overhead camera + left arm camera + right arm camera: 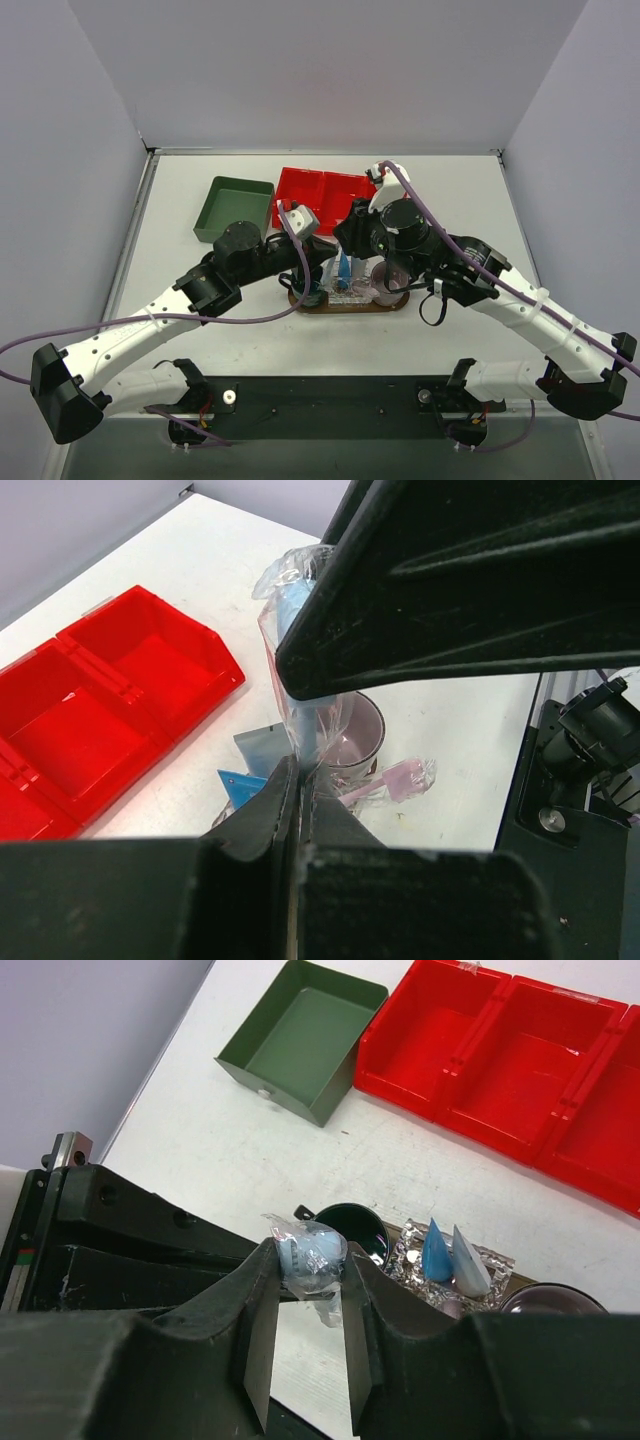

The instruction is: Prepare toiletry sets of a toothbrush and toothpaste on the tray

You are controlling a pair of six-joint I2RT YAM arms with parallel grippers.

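Left wrist view: left gripper [300,776] fingers pressed together on the plastic wrap of a blue toothbrush [293,610], held upright near the pink mug [358,735]. Right wrist view alone shows right gripper [308,1272] fingers flanking the brush head, contact unclear. Top external view: both grippers meet over the tray [350,306], which carries toothpaste tubes [343,270]
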